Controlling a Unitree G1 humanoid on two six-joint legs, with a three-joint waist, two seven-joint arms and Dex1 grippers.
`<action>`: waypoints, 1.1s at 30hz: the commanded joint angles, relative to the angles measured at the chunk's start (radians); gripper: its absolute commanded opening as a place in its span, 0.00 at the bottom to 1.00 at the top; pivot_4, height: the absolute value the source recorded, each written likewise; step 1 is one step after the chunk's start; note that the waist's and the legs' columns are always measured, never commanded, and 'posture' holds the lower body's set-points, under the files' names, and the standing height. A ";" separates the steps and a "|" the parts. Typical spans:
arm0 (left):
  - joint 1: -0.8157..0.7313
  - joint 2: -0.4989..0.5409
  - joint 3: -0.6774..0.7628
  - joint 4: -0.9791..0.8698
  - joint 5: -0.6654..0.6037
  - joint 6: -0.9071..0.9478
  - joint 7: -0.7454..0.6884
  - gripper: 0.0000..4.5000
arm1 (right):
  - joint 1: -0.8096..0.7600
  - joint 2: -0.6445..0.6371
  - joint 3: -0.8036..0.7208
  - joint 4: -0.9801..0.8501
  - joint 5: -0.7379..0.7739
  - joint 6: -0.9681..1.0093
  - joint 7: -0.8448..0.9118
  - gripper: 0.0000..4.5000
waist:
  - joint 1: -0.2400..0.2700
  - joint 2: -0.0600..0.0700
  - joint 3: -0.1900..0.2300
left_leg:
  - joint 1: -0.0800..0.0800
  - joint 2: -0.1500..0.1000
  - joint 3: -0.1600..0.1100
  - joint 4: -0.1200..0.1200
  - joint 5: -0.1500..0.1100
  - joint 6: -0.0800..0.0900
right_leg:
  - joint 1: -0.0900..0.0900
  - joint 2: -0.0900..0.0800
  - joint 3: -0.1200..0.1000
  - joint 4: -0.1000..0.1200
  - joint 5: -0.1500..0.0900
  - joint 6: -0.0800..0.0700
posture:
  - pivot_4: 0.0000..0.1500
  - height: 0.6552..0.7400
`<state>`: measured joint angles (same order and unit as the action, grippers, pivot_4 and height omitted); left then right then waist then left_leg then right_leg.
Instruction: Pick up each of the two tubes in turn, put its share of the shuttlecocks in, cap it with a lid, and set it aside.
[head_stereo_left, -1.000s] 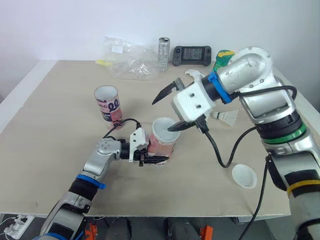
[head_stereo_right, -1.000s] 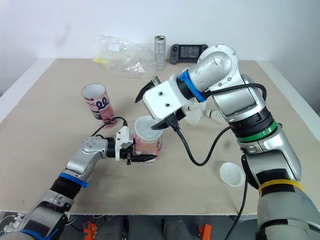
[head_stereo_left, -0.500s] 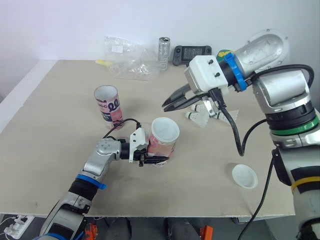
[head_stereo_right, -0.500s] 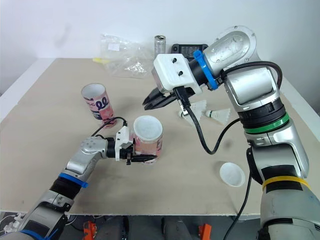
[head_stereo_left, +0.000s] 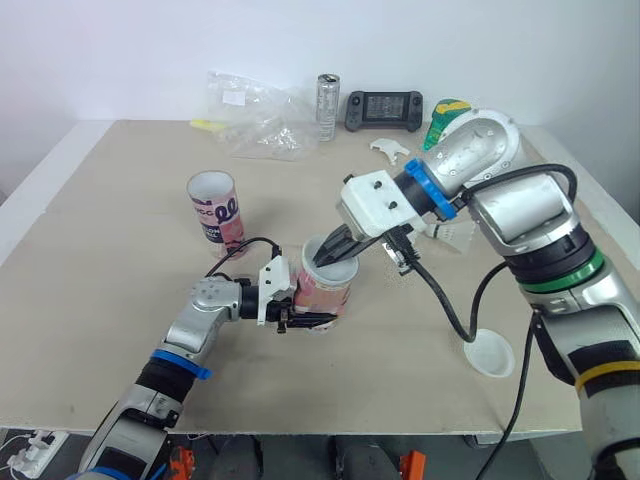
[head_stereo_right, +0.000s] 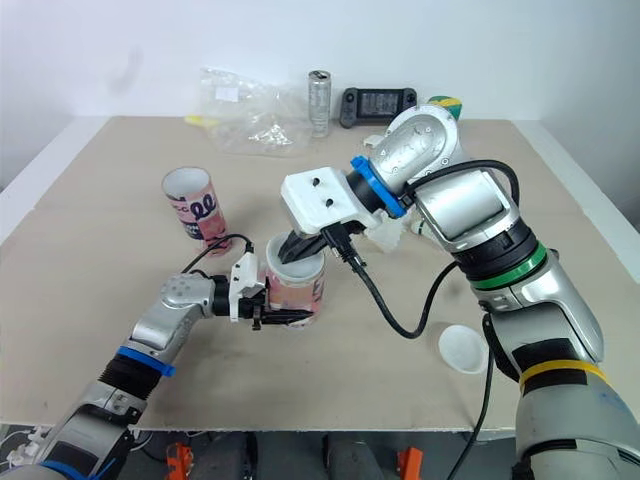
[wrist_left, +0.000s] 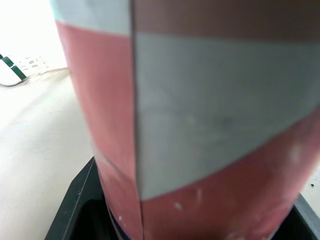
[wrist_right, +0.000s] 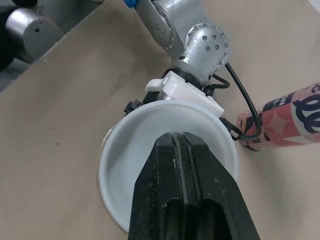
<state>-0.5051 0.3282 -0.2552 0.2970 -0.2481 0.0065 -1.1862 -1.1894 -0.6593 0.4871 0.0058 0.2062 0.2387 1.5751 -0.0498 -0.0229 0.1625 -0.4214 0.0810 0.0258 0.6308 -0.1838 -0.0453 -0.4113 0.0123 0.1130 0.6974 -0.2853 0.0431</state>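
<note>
Two tubes are on the table (head_stereo_left: 110, 270), both upright and well apart. The nearer tube (head_stereo_left: 330, 292) stands near the middle of the table. Its wall is pink-red with a pale grey-white band, and its mouth is covered by a white lid. The left gripper (head_stereo_left: 303, 308) clamps this tube low on its wall, with one black finger on each side. The right gripper (head_stereo_left: 326, 257) has its two fingers pressed together, with nothing visible between them. Its tips are at the mouth of the held tube, over the white lid. The second tube (head_stereo_left: 217, 208) stands free on the robot's left, farther back. It is pink and white with dark lettering, and its mouth is open. One white round lid (head_stereo_left: 489, 352) lies flat near the table's front edge on the right. White shuttlecocks (head_stereo_left: 447, 232) lie on the table behind the right arm.
</note>
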 joint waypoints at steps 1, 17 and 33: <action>0.037 0.029 -0.014 0.048 0.043 0.036 0.011 0.55 | -0.012 0.003 0.045 0.009 -0.059 -0.061 0.039 0.00 | 0.000 0.000 0.000 | 0.000 0.000 0.000 0.000 0.000 0.000 | 0.000 0.000 0.000 0.000 0.000 0.000 | 1.00 0.81; 0.039 0.026 -0.006 0.047 0.042 0.041 0.025 0.55 | 0.021 -0.066 0.201 0.062 -0.148 -0.275 0.039 0.00 | -0.002 -0.007 -0.008 | 0.015 0.000 0.002 -0.007 0.000 0.000 | 0.005 0.000 0.001 0.000 -0.003 -0.005 | 1.00 0.81; 0.055 0.027 0.003 0.037 0.042 0.045 0.030 0.55 | 0.012 0.142 0.173 0.258 -0.284 -0.242 0.016 0.00 | -0.037 -0.011 -0.025 | 0.042 -0.002 -0.012 -0.013 -0.003 -0.005 | 0.018 -0.002 -0.001 -0.003 -0.002 -0.010 | 1.00 0.81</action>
<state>-0.4658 0.3565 -0.2165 0.3288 -0.2441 0.0417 -1.1522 -1.2254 -0.5382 0.5768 0.2115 -0.0040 -0.0112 1.5633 -0.0866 -0.0338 0.1370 -0.3789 0.0782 0.0121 0.6180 -0.1876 -0.0515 -0.3928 0.0103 0.1115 0.6924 -0.2877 0.0332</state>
